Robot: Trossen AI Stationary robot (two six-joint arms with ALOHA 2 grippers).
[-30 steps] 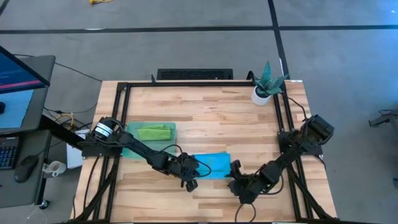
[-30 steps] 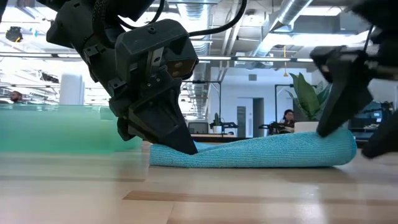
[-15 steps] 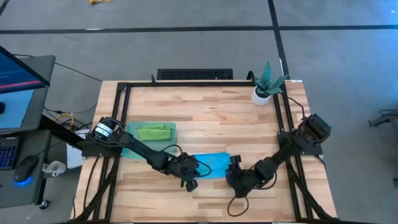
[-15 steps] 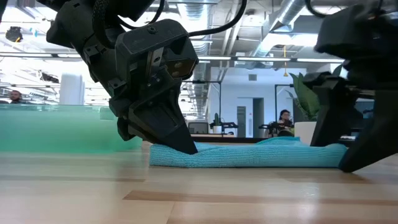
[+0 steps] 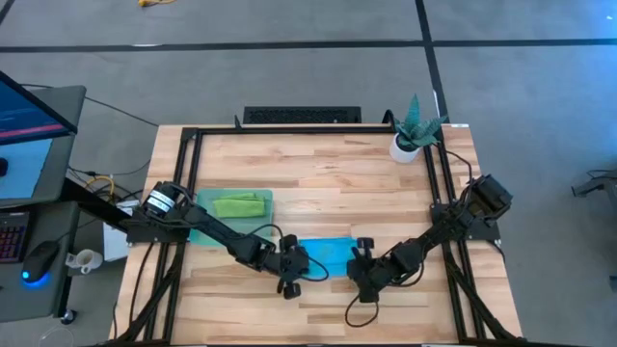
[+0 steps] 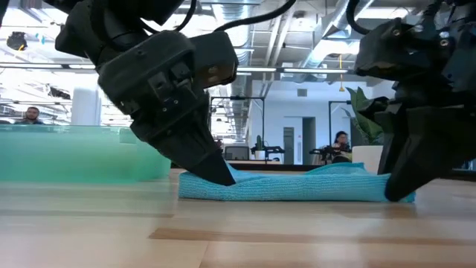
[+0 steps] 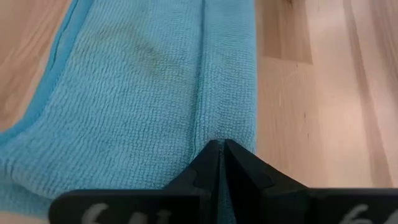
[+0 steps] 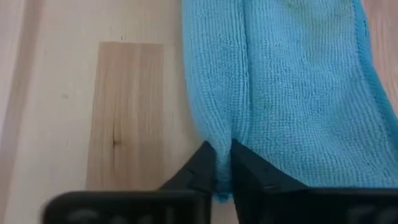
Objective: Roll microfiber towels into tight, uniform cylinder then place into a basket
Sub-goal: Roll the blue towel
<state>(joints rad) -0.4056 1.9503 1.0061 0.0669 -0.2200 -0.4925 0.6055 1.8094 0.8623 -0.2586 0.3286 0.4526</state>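
Observation:
The sky blue towel [image 5: 329, 253] lies flat near the table's front edge, its near long edge folded into a narrow roll [image 6: 290, 190]. My left gripper [image 5: 292, 268] is shut at the towel's left end and my right gripper [image 5: 359, 264] is shut at its right end. The lime green towel [image 5: 238, 204] lies bunched in the teal basket [image 5: 204, 229] at the table's left. My left gripper pinches the rolled near edge of the blue towel at its left end [image 7: 214, 134] between its two fingers, slanting down from the left. The towel lies on the table. My right gripper pinches the same rolled edge at the towel's right end [image 8: 224, 140], several layers between the fingers [image 8: 205, 158]. It comes slanting down from the right, and that end rests on the table.
A potted green plant [image 5: 413, 130] stands at the far right corner. A black frame [image 5: 193, 145] runs along the table's edges. The wood between the towel and the far edge is bare. People and desks show in the room beyond [image 6: 343, 141].
My right gripper has gone toward the table's left onto the blue towel's right end and has shut on its rolled near edge. That end, bulged up a second ago, now lies lower and flatter. My left gripper has turned slightly while staying on the left end.

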